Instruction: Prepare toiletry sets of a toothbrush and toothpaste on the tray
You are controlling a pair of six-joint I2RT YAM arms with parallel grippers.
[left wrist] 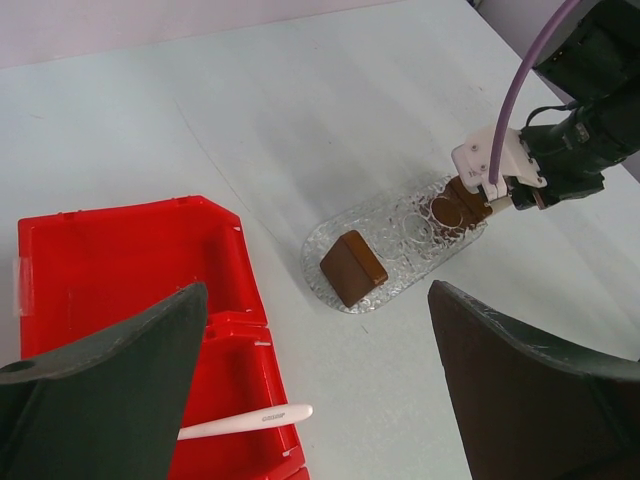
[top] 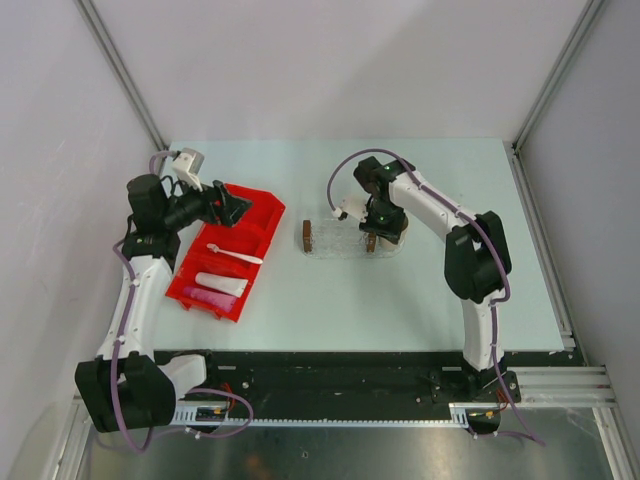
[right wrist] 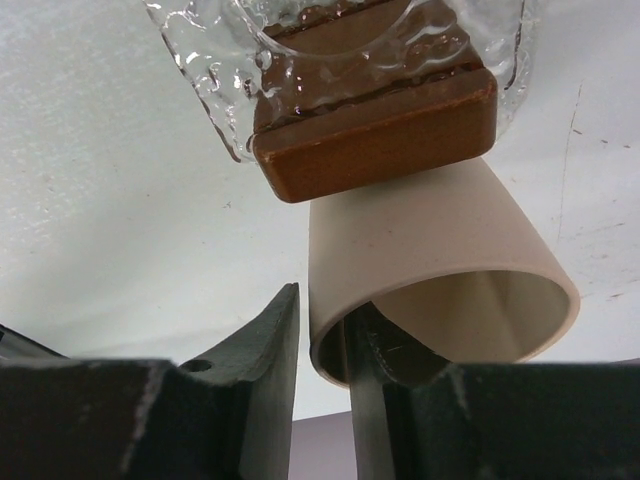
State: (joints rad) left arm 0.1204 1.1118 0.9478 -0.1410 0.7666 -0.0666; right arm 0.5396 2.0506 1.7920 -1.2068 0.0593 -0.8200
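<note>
Right gripper (right wrist: 322, 305) is straddling the rim of the tan paper cup (right wrist: 430, 240), jaws narrow, one finger inside, one outside; a sliver of table (right wrist: 120, 220) is showing at the outer finger, so can't tell if it's pinching; the cup is meeting the brown block (right wrist: 375, 130) just ahead of the fingertips, at the end of the tray (right wrist: 200, 60). Doing it well probably means parting evenly, then backing straight off without dragging the rim or nudging the tray. Left gripper (left wrist: 318, 295) is hanging wide, empty; toothbrush (left wrist: 245, 422) is lying just below its fingers in the red bin (left wrist: 120, 250); white tube (top: 220, 283) and pink tube (top: 205, 297) are lying behind it, toward its base.
</note>
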